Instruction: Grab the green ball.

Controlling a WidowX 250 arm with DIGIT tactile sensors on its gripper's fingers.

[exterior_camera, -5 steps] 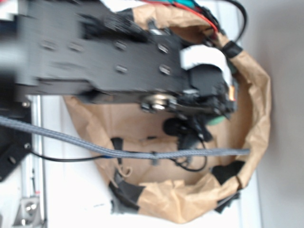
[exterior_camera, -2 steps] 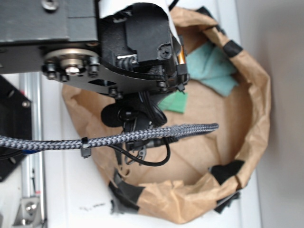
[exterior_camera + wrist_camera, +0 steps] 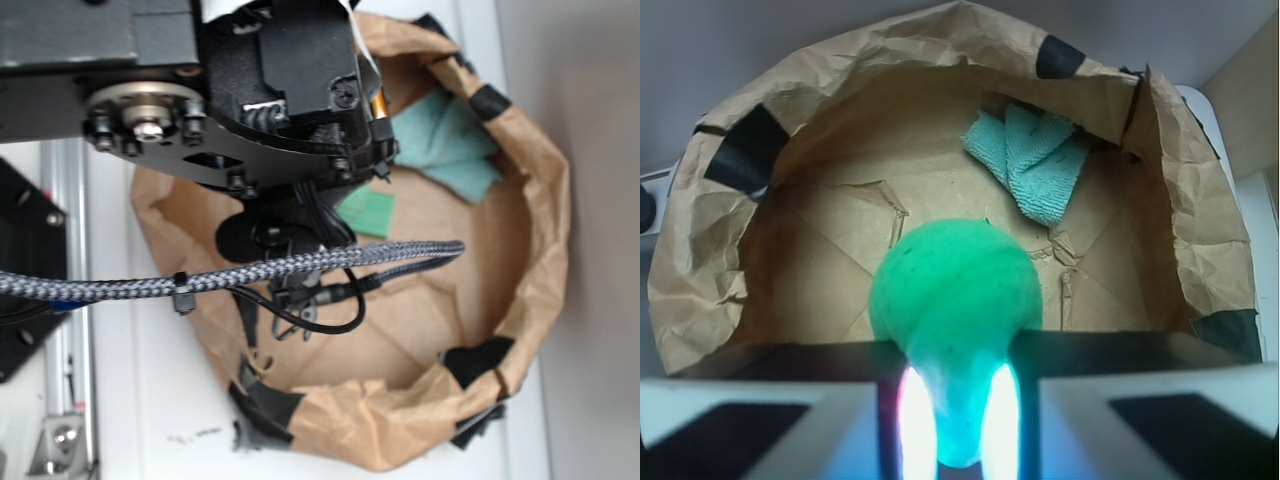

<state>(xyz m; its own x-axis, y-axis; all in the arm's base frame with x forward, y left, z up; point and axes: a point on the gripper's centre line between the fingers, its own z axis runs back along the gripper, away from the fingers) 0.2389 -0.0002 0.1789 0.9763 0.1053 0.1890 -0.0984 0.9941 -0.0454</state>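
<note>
In the wrist view the green ball (image 3: 955,295) fills the middle. It is round and matte, and its lower part is pinched narrow between the two jaws. My gripper (image 3: 955,400) is shut on it, and the ball hangs above the brown paper floor. From outside, the black arm (image 3: 280,90) reaches over the bag and hides both the ball and the jaws.
A crumpled brown paper bag (image 3: 545,230) with black tape patches walls the space all round. A pale teal cloth (image 3: 1032,160) lies folded at the far side, the same cloth (image 3: 445,145) showing beside a flat green block (image 3: 367,212). A braided cable (image 3: 300,265) crosses the bag.
The arm has drawn back to the left across the bag, uncovering the teal cloth and the green block. Over the last half second it barely shifted.
</note>
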